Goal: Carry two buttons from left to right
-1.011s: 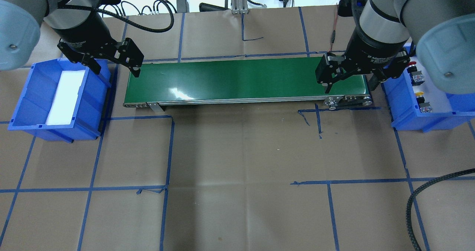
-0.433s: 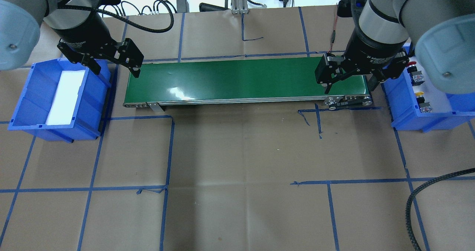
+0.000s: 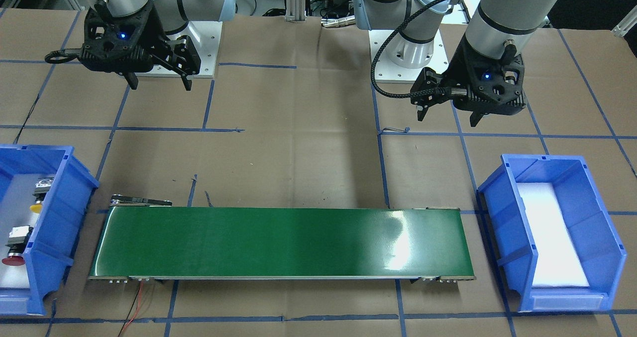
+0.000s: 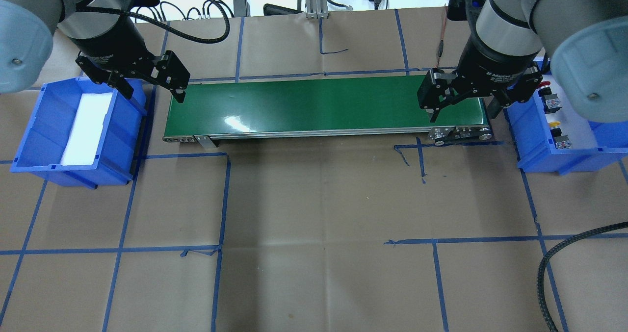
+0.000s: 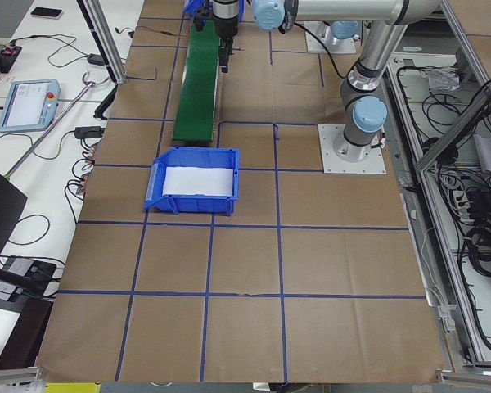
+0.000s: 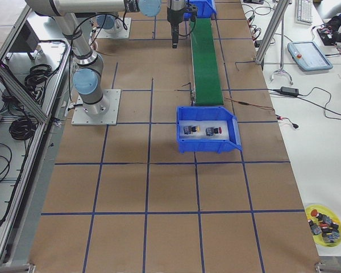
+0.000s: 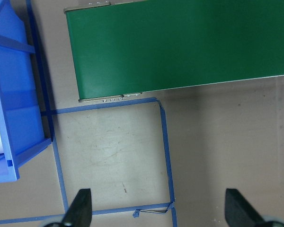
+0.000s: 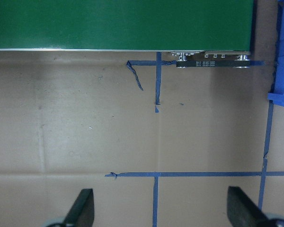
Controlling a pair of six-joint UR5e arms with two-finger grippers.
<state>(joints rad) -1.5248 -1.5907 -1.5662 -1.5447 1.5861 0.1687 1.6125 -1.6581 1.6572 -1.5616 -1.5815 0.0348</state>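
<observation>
The yellow-capped button (image 4: 555,124) and the red-capped button (image 4: 543,84) lie in the blue bin (image 4: 532,155) at the robot's right end of the green conveyor belt (image 4: 324,104). In the front view they show as the yellow button (image 3: 36,208) and the red button (image 3: 13,261). My right gripper (image 4: 461,117) hangs open and empty over the bare paper on my side of the belt, near its right end. My left gripper (image 4: 154,95) hangs open and empty over the bare paper on my side of the belt, near its left end. Both wrist views show spread, empty fingers (image 7: 80,208) (image 8: 83,208).
The left bin holds only a white foam pad (image 4: 86,128). A black braided cable (image 4: 544,273) loops over the table's near right corner. A yellow dish of spare buttons (image 6: 324,220) sits off the table's right end. Blue tape lines grid the brown paper.
The right arm has stayed still. The left arm, both grippers' openings and the buttons are the same.
</observation>
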